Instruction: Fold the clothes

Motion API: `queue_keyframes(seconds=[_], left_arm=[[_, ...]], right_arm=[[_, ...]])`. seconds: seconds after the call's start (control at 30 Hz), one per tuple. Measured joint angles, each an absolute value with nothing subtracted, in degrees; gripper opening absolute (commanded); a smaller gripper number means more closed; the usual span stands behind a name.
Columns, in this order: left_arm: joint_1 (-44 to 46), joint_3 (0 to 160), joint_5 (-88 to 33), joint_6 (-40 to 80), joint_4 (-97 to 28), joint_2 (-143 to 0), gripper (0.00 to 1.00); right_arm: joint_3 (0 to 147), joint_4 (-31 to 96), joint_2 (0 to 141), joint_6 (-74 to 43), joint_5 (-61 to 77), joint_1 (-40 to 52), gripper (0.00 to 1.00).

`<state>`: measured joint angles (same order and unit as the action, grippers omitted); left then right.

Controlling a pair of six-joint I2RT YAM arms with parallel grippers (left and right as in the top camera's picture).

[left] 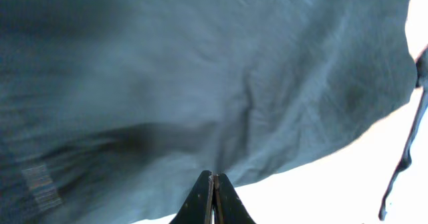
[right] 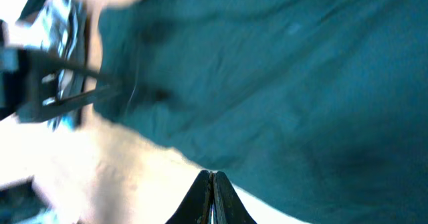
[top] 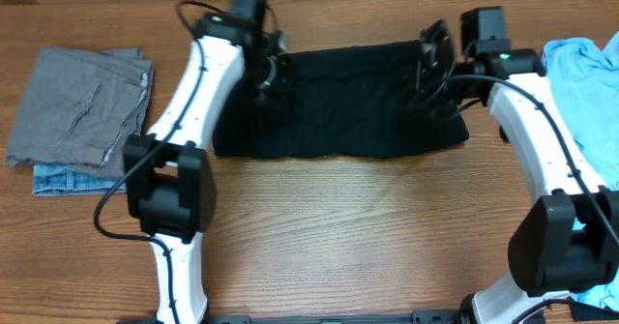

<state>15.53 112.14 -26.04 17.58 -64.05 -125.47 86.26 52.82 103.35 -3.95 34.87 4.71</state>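
A black garment (top: 338,102) of the clothes lies flat as a wide folded band across the middle of the table. My left gripper (top: 271,73) sits above its left half and my right gripper (top: 428,73) above its right half. In the left wrist view the jaws (left: 212,175) are shut, empty above the cloth, with creases in the fabric (left: 200,70) running toward the tips. The right wrist view shows the same: tips (right: 212,174) shut and empty above the fabric (right: 281,83).
A folded grey piece (top: 77,106) lies on a denim piece (top: 68,179) at the far left. A light blue T-shirt (top: 585,73) is heaped at the right edge beside my right arm. Bare wooden table (top: 368,227) stretches in front of the black garment.
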Motion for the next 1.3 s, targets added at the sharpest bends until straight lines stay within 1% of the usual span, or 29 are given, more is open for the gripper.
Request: queue_keyframes(seconds=[0.17,0.47,0.57,0.87,1.13,1.3], left_arm=[[19.1,105.6,-27.5,17.8,-58.5,-125.5,0.04],[19.4,96.1,-27.6,19.4,-50.8,-125.5,0.04],[19.4,93.6,-26.3,20.7,-48.5,-125.5,0.04],[19.4,88.8,-23.8,22.3,-44.3,-125.5,0.04],[19.4,88.6,-23.2,22.3,-44.1,-125.3,0.04],[19.4,88.6,-21.8,22.3,-44.7,-125.1,0.04]], right_arm=[[82.5,53.0,103.4,-0.2,37.5,7.4,0.04],[70.8,41.7,103.4,1.1,38.1,7.5,0.04],[67.4,39.8,103.4,0.9,37.4,7.5,0.04],[64.2,37.2,104.3,-2.3,26.4,7.5,0.04],[64.2,35.6,109.3,-6.0,17.1,7.5,0.04],[64.8,37.3,109.3,-8.1,13.9,6.8,0.04]])
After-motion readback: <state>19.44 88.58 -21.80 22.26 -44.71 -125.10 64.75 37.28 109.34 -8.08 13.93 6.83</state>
